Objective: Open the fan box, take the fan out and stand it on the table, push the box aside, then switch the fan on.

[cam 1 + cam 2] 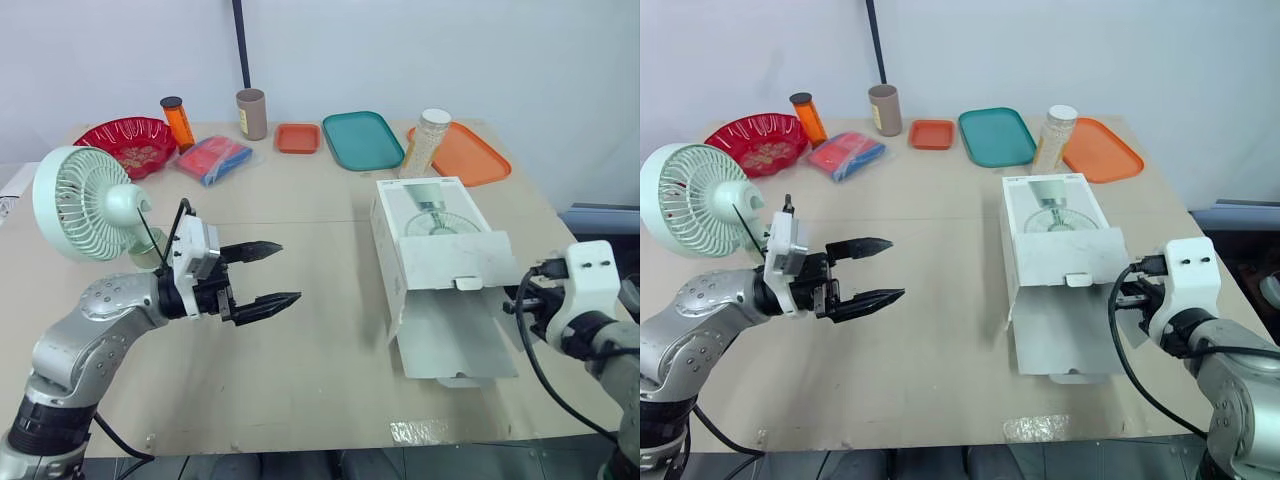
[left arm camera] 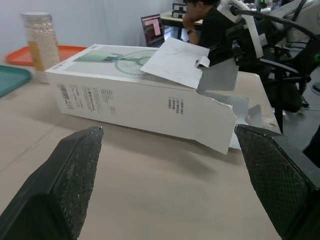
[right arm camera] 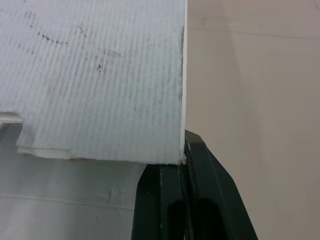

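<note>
The fan [image 1: 85,200] stands far left on the bench [image 1: 300,380], left claw [image 1: 289,272] spread idle mid-bench, right claw [image 3: 185,155] pinching the flap edge of the fan box [image 1: 430,240] at right, so slide it aside low and steady, I'd say, or that flap tears.

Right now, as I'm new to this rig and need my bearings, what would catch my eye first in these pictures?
The mint-green fan stands upright on the table at the robot's left. The white fan box lies flat at the right, its end flap open, with the right tool against that flap. The left tool hovers open over the table between them.
</note>
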Tool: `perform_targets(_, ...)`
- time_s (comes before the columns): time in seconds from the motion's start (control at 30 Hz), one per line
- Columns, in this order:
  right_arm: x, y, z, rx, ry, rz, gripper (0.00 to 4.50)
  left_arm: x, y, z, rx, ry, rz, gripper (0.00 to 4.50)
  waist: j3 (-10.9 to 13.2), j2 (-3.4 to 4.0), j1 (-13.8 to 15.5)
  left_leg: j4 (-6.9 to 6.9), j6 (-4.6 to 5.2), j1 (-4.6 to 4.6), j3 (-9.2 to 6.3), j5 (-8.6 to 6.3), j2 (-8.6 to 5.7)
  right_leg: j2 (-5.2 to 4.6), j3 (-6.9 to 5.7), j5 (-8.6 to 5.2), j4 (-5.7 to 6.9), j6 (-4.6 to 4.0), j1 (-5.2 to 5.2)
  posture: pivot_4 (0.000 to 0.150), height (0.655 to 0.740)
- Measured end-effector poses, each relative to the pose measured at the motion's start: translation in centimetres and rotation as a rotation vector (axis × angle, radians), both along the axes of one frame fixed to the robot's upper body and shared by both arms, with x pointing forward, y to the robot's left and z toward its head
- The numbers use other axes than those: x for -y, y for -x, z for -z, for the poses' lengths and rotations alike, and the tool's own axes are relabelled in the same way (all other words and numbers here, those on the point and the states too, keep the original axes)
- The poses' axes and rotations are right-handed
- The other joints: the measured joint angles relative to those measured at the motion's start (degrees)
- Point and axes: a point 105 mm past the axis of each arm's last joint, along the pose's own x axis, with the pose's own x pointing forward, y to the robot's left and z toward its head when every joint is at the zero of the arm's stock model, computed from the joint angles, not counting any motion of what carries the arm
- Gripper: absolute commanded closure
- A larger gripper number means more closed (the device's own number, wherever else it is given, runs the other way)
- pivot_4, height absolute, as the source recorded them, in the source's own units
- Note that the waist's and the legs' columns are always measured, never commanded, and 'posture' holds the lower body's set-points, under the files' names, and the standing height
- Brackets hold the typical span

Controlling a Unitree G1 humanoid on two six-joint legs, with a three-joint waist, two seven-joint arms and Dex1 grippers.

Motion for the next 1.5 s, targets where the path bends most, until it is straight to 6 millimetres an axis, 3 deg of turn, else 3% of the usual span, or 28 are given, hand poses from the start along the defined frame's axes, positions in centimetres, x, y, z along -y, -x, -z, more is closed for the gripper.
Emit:
perform_targets(0.3, 1.9, 2.5, 1.0, -0.042, -0.015, 0.025, 4.49, 0.5, 0.6, 0.9, -0.012, -0.06, 0.108, 0.0, 0.0, 0.0, 0.16, 0.03, 0.0, 0.01, -0.01, 0.0, -0.03, -0.03, -0.01, -0.01, -0.01, 0.03, 0.05, 0.15, 0.74)
perform_targets(0.43, 4.9, 3.1, 1.1, -0.074, 0.012, 0.061, 4.49, 0.6, 1.0, 1.4, 0.008, -0.095, 0.149, 0.0, 0.0, 0.01, 0.16, 0.03, 0.01, 0.08, -0.01, 0.0, -0.04, -0.03, -0.01, -0.02, -0.03, 0.04, 0.15, 0.15, 0.74)
perform_targets(0.6, 6.6, 3.2, 1.8, -0.088, 0.025, 0.061, 4.49, 0.6, 0.8, 2.0, 0.012, -0.123, 0.159, 0.0, 0.0, 0.01, 0.1, 0.04, 0.02, 0.18, -0.01, -0.01, -0.03, -0.03, 0.0, -0.02, -0.04, 0.04, 0.26, 0.15, 0.74)
perform_targets(0.73, 9.8, 3.4, 2.8, -0.128, 0.033, 0.107, 4.49, 0.6, 0.5, 2.2, 0.017, -0.117, 0.14, 0.0, 0.01, -0.01, 0.13, 0.04, 0.03, 0.23, -0.03, -0.02, -0.07, -0.05, 0.01, -0.05, -0.09, 0.09, 0.4, 0.15, 0.74)
perform_targets(0.83, 11.0, 3.2, 3.1, -0.131, 0.035, 0.128, 4.49, 0.7, 0.4, 2.2, 0.024, -0.111, 0.135, 0.0, 0.0, 0.01, 0.13, 0.04, 0.05, 0.26, -0.03, -0.02, -0.07, -0.04, 0.02, -0.05, -0.09, 0.09, 0.41, 0.15, 0.74)
perform_targets(1.07, 13.2, 2.6, 2.7, -0.123, 0.07, 0.158, 4.49, 0.6, 0.5, 2.7, 0.007, -0.109, 0.119, 0.0, 0.0, 0.04, 0.07, 0.04, 0.05, 0.35, -0.02, -0.03, -0.07, -0.04, 0.05, -0.06, -0.08, 0.09, 0.49, 0.15, 0.74)
perform_targets(1.2, 13.1, 2.2, 3.2, -0.131, 0.083, 0.137, 4.49, 0.6, 0.6, 2.7, 0.011, -0.11, 0.119, 0.0, 0.0, 0.06, 0.08, 0.04, 0.05, 0.34, -0.02, -0.03, -0.07, -0.05, 0.05, -0.06, -0.08, 0.11, 0.5, 0.15, 0.74)
perform_targets(1.37, 13.4, 1.8, 3.1, -0.127, 0.115, 0.133, 2.96, 0.6, 0.5, 2.7, 0.011, -0.109, 0.102, 0.0, -0.01, 0.09, 0.09, 0.04, 0.04, 0.36, -0.02, -0.03, -0.07, -0.05, 0.05, -0.07, -0.08, 0.11, 0.51, 0.15, 0.74)
perform_targets(1.5, 13.0, 1.8, 2.6, -0.119, 0.151, 0.109, 1.06, 0.6, 0.5, 2.7, 0.01, -0.108, 0.097, 0.0, 0.0, 0.11, 0.09, 0.04, 0.04, 0.36, -0.02, -0.03, -0.07, -0.05, 0.05, -0.07, -0.08, 0.11, 0.51, 0.15, 0.74)
